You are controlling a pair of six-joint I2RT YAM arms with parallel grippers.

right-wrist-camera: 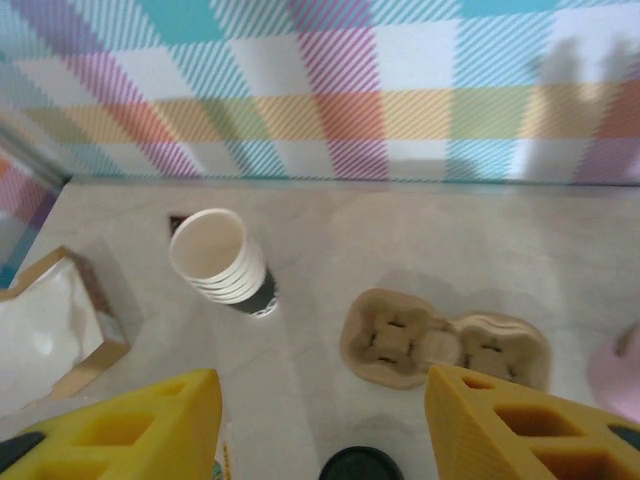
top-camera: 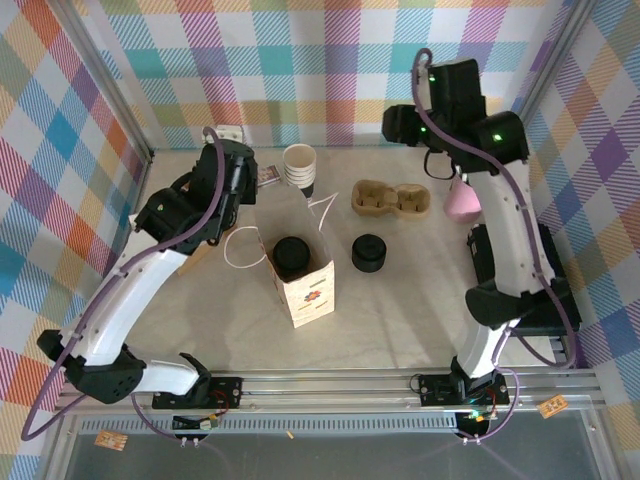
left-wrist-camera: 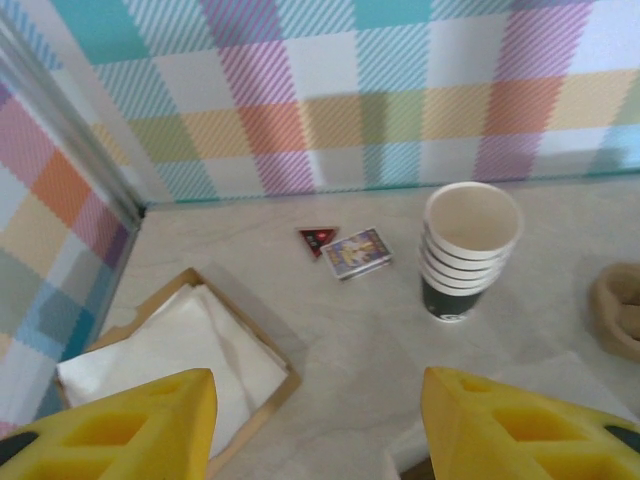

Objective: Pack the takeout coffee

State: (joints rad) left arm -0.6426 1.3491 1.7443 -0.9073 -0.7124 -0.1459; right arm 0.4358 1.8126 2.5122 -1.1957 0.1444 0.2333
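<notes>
Inside the open paper bag (top-camera: 312, 292) at mid-counter (top-camera: 400, 310), the takeout coffee (top-camera: 292, 256) sits with its round black lid facing up; the bag hides the cup wall. Just right of the bag, apart from it, stands a black stack of lids (top-camera: 368, 253). Further back are the cup carrier (top-camera: 390, 198) and the stack of lidless cups (top-camera: 300, 166).

Left jaws: apart, empty, raised at the rear left near the napkin tray (left-wrist-camera: 180, 350). Right jaws: apart, empty, raised at the rear right behind the carrier.

Judgement: the placing step appears complete, with both arms clear of the bag. Any next move calls for leaving the bag upright and avoiding its string handles (top-camera: 240, 247).
</notes>
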